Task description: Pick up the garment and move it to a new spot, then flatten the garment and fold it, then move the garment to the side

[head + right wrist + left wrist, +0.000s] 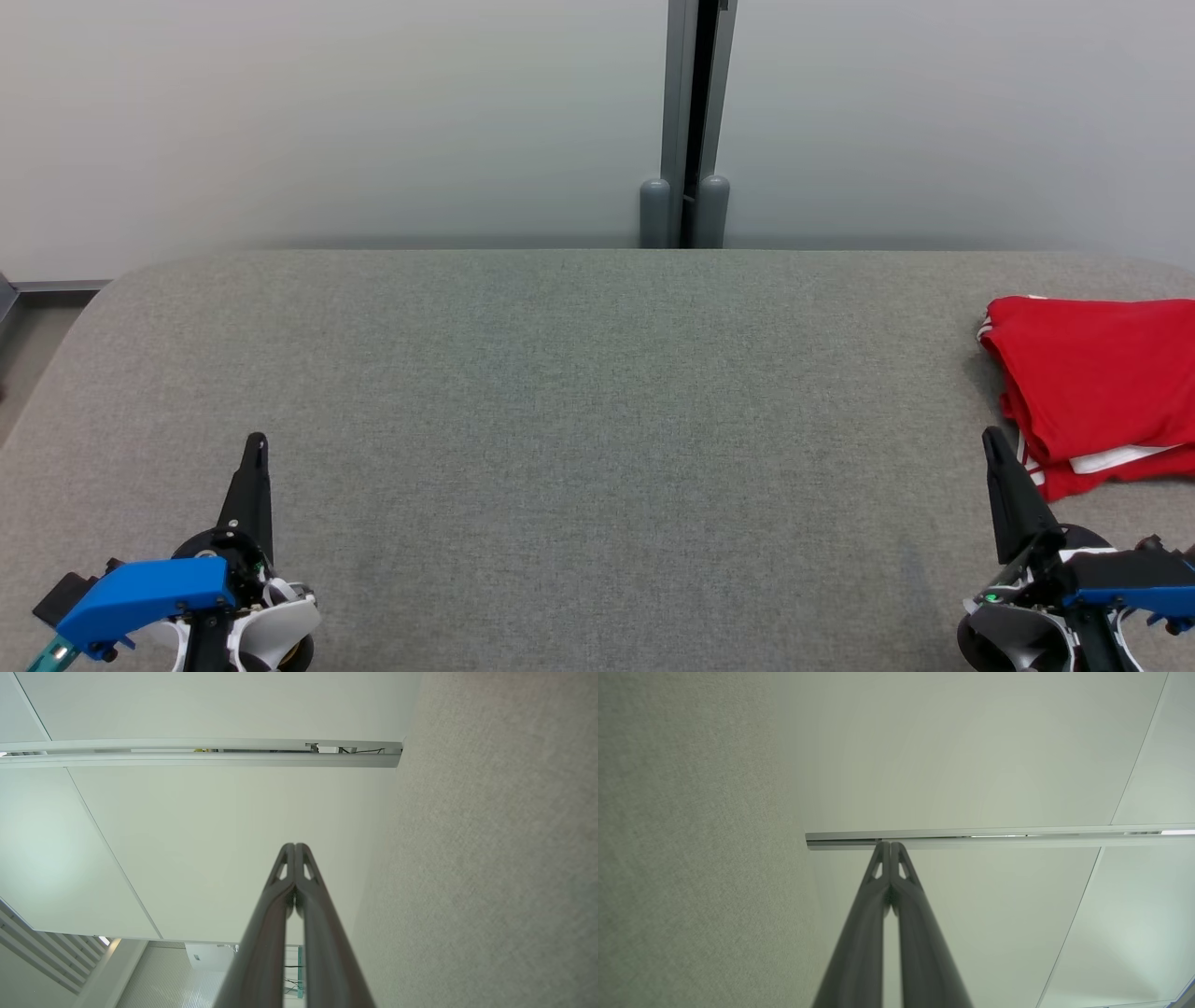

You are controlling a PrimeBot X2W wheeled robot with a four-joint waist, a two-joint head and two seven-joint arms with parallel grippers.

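The garment [1092, 383] is red with white trim at its edges. It lies folded in flat layers at the far right of my grey desk [560, 392], on my right side.

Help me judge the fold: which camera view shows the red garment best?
The head view: the red garment lies folded at the table's right end, cut by the frame. Both wrist views face wall and table along shut fingers instead.
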